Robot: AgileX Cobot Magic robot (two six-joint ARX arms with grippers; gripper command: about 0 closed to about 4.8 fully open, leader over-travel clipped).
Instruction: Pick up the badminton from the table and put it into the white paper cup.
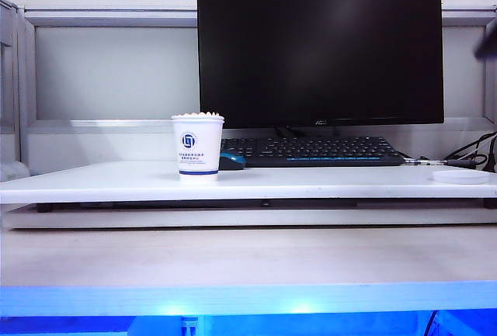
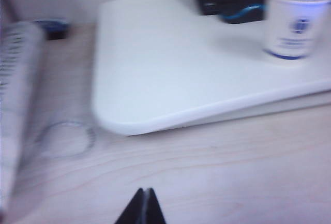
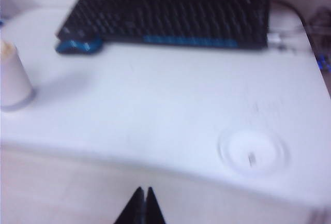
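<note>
Hovering off the table's [image 2: 155,79] front edge over pale wood, the left gripper [image 2: 144,206] and right gripper [image 3: 144,206] each show jaws pressed together, empty. One cup [image 1: 197,147] stands on the table near that edge, toward the left corner, with one badminton [image 1: 197,115] inside, feather tips just above the rim. Bare board runs rightward from the cup to one round white disc [image 3: 252,152]. Behind the cup: one blue mouse [image 1: 232,161], one keyboard [image 1: 311,150], one monitor [image 1: 319,51]
</note>
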